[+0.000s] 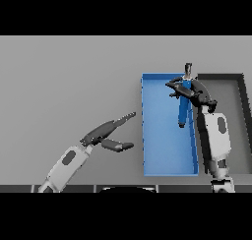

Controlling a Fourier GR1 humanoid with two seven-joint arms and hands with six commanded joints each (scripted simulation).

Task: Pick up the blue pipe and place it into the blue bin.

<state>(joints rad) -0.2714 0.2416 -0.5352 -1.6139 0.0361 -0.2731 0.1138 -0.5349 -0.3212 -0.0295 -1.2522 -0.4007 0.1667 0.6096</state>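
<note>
The bin [167,160] lies right of centre on the table [69,81], a tray [236,126] touching its right side, pipe [183,108] over the bin.

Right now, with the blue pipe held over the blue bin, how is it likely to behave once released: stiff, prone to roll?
The blue pipe stays straight in the right hand, so it is probably rigid. Being slim and round, it may roll on landing, though the blue bin walls should contain it. The left hand hovers idle.
</note>
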